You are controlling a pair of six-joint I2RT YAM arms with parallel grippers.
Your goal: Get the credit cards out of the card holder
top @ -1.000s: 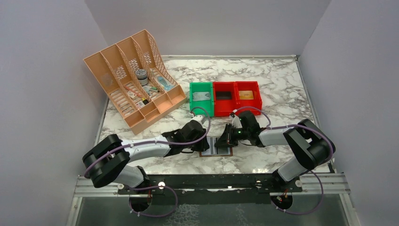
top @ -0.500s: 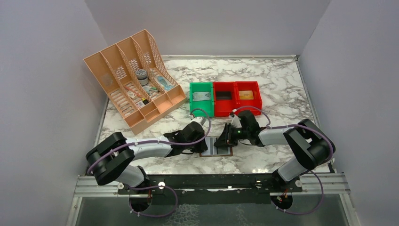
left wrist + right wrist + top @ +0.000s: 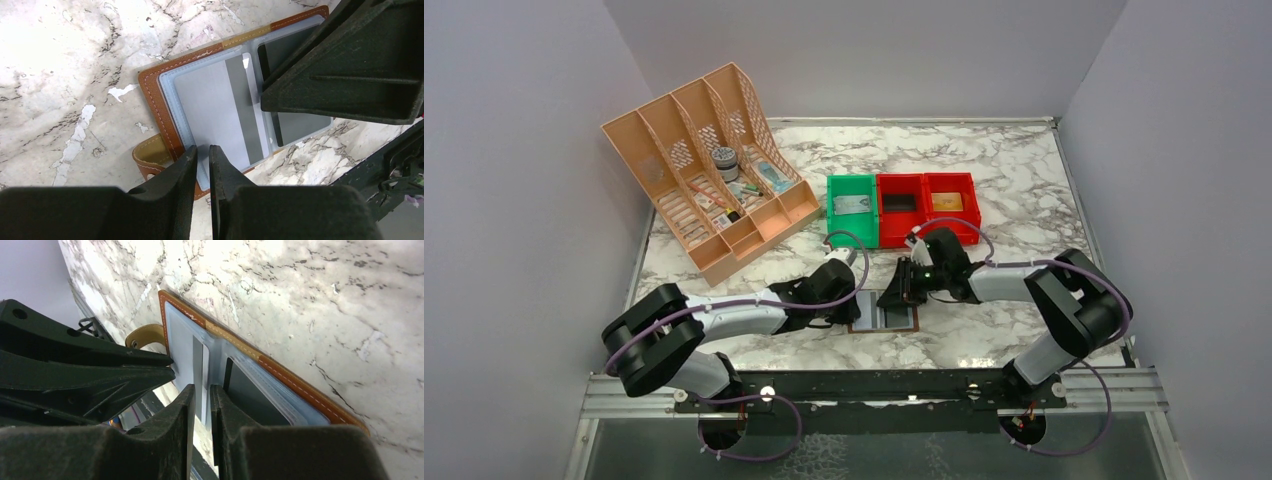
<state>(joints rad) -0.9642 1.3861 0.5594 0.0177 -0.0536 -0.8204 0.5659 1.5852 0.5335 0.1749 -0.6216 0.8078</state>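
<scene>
The card holder (image 3: 884, 312) lies open, lining up, close to the near edge of the counter (image 3: 1024, 180). Its long axis runs along that edge, with the snap tab (image 3: 150, 160) toward the left arm. Its sleeves hold the credit cards (image 3: 215, 110), one grey with a darker band and one dark. The left gripper (image 3: 203, 150) is at the tab end and the right gripper (image 3: 202, 390) is over the fold. Each pair of fingers stands a slit apart (whether clamped on a sleeve, I cannot tell). Further back, a green bin (image 3: 854, 236) holds a grey slip (image 3: 852, 204). Bare marble lies toward the right edge.

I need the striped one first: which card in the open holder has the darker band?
The pale grey card in the pocket beside the snap tab of the card holder; the other card is dark all over.
</scene>
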